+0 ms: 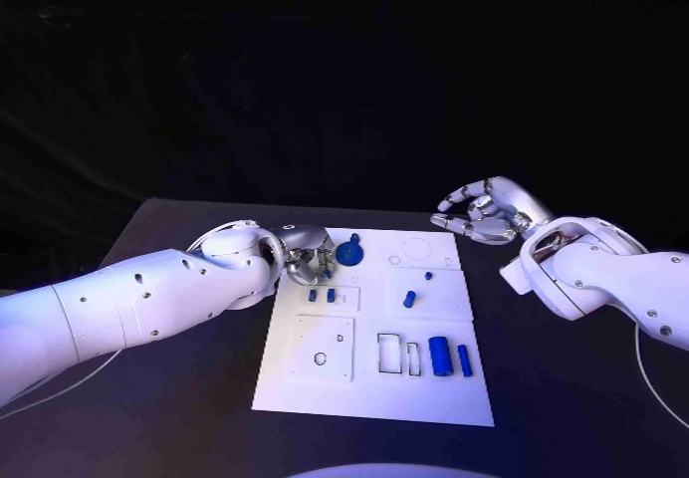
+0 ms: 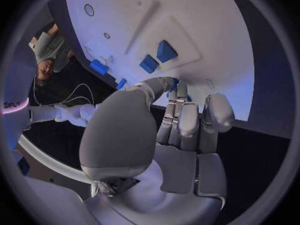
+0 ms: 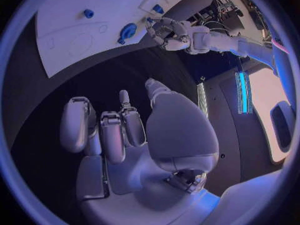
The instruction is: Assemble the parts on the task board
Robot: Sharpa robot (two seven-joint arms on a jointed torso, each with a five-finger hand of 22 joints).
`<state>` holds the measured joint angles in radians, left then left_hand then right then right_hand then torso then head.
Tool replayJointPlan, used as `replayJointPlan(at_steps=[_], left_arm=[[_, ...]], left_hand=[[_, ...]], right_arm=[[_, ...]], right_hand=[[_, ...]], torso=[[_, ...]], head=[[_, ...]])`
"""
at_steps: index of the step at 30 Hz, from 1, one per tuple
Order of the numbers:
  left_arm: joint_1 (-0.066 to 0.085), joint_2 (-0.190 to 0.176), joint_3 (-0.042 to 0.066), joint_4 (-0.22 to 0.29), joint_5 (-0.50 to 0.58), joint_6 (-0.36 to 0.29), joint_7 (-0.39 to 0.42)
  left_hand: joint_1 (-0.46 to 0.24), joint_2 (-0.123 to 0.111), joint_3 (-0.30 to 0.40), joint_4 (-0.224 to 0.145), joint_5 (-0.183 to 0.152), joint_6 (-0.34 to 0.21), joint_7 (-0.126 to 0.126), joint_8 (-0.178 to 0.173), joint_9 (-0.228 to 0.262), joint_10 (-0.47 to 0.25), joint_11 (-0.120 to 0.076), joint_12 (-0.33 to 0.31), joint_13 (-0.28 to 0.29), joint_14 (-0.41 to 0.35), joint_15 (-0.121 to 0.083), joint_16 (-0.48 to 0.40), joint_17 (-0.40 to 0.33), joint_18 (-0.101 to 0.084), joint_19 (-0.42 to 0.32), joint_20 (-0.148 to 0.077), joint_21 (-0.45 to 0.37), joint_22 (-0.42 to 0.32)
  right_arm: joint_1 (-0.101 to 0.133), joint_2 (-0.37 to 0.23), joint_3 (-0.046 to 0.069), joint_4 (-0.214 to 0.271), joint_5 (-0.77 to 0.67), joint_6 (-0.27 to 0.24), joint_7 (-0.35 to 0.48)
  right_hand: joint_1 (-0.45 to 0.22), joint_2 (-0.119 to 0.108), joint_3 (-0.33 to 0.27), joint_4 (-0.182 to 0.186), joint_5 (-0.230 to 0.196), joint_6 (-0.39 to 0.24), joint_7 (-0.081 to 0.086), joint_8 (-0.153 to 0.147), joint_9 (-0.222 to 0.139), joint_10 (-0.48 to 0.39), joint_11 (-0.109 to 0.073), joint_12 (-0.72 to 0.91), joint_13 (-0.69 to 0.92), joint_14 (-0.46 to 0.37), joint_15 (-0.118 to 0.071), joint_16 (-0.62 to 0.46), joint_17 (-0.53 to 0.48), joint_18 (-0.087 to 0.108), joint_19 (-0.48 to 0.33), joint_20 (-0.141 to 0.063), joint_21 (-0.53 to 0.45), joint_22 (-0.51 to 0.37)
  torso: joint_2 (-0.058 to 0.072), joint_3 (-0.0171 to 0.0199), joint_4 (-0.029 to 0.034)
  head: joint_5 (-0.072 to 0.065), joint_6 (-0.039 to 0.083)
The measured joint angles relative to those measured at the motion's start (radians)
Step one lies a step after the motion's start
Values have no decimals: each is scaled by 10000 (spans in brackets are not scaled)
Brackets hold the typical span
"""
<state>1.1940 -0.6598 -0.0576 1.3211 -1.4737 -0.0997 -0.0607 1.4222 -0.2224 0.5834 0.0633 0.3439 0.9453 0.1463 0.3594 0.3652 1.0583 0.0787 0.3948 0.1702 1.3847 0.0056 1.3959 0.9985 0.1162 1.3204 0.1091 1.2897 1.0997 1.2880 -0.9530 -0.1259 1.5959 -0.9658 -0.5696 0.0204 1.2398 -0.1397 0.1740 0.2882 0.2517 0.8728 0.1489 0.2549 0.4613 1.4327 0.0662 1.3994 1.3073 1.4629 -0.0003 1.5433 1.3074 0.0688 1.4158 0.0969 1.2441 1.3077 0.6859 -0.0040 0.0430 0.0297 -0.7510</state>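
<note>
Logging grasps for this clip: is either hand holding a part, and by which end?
Right hand holds nothing, fingers curled above the table. Left hand sits at the task board edge; any hold cannot be told.

Arm shells: glossy white, thick and rounded, tapering toward the wrists.
Left arm [image 1: 129,299]: small dark screw holes dot the shell; a thin white cable loops beneath it.
Right arm [image 1: 617,284]: the same white casing with dark screw holes and a thin white cable trailing under the forearm.
Wrist joints: rounded white collars with dark openings.
Left robot hand [image 1: 305,254]: silver metal, segmented fingers with rounded tips.
Right robot hand [image 1: 481,211]: silver, many-fingered, with a smooth domed palm cover and blocky finger segments with pale pads.
</note>
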Motion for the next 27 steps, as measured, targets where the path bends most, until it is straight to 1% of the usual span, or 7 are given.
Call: replayJointPlan(at_steps=[3, 7, 9, 22, 24, 25, 27], left_arm=[[-3, 0, -4, -3, 1, 4, -10], [-20, -5, -21, -5, -6, 39, -54], [-24, -10, -22, -5, -13, 61, -84], [-24, -47, -22, 5, -80, 68, -302], [-23, -61, -21, 5, -99, 63, -339], [-23, -71, -20, 5, -107, 60, -353], [-23, -104, -18, 0, -122, 48, -379]], left_hand=[[-86, -86, 0, 0, 0, -102, 102, -208, -63, -28, 28, -187, -54, -24, 24, 0, -72, 0, -5, -4, -36, -98], [-283, -283, -57, 1, 0, -750, 430, -724, -277, -257, 363, -554, -156, -195, 246, -65, -324, 0, -208, 132, -192, -312], [-315, -314, -70, 15, 0, -862, 540, -849, -325, -351, 457, -670, -189, -249, 323, -65, -413, 0, -271, 195, -240, -403], [-368, -368, -166, 57, 0, -1105, 642, -1040, -406, -595, 554, -813, -227, -341, 414, -98, -613, 0, -359, 284, -380, -611], [-368, -368, -166, 57, 0, -1105, 642, -1040, -406, -595, 554, -813, -227, -376, 449, -141, -733, 0, -441, 322, -462, -707], [-368, -368, -166, 57, 0, -1105, 642, -1040, -406, -599, 557, -820, -227, -397, 471, -161, -793, 0, -472, 318, -494, -754], [-368, -368, -165, 57, 0, -1105, 642, -1040, -414, -705, 593, -893, -239, -429, 502, -161, -881, 0, -539, 355, -568, -870]], right_arm=[[0, -3, 0, 0, 0, 0, 0], [0, -10, 0, -2, 0, 0, 0], [0, -12, 0, -3, 0, 0, 0], [0, -15, 0, -18, -25, 3, -21], [0, -15, 0, -32, -36, 13, -36], [0, -15, 0, -44, -42, 20, -43], [0, -13, 0, -82, -58, 48, -68]], right_hand=[[0, 0, -12, -12, 0, 0, 0, 0, 0, 0, 0, 0, 0, 0, 0, 0, 0, 0, 0, 0, -8, 0], [0, 0, -12, -12, 0, 0, 0, 0, -1, 0, 0, 0, 0, 0, 0, 0, 0, 0, 0, 0, -40, -1], [0, 0, -12, -12, 0, 0, 0, 0, -1, 0, 0, 0, 0, 0, 0, 0, 0, 1, 0, 0, -40, -1], [40, 40, -51, 20, 0, 0, 0, 0, 6, -142, 1, -215, 8, 37, -37, -102, -1, 2, -144, 0, -379, -2], [40, 40, -96, -11, 0, 0, 0, 0, 6, -403, 10, -491, 8, 37, -36, -218, -1, 63, -298, -1, -643, -144], [45, 45, -102, -6, 0, -9, 2, 0, 6, -659, 4, -811, -35, 37, -37, -288, -1, 159, -387, 4, -834, -269], [149, 149, -139, 30, 0, -71, -7, 42, 7, -1415, -6, -1818, -708, 37, -36, -454, -1, 177, -610, -8, -1326, -589]], torso=[[-1, 1, -1], [-1, 1, -2], [0, 1, -3], [4, -12, 3], [1, -12, 4], [0, -12, 4], [-4, -14, 4]], head=[[4, 10], [4, 15], [4, 19], [-38, 11], [-38, 11], [-35, 12], [-30, 25]])
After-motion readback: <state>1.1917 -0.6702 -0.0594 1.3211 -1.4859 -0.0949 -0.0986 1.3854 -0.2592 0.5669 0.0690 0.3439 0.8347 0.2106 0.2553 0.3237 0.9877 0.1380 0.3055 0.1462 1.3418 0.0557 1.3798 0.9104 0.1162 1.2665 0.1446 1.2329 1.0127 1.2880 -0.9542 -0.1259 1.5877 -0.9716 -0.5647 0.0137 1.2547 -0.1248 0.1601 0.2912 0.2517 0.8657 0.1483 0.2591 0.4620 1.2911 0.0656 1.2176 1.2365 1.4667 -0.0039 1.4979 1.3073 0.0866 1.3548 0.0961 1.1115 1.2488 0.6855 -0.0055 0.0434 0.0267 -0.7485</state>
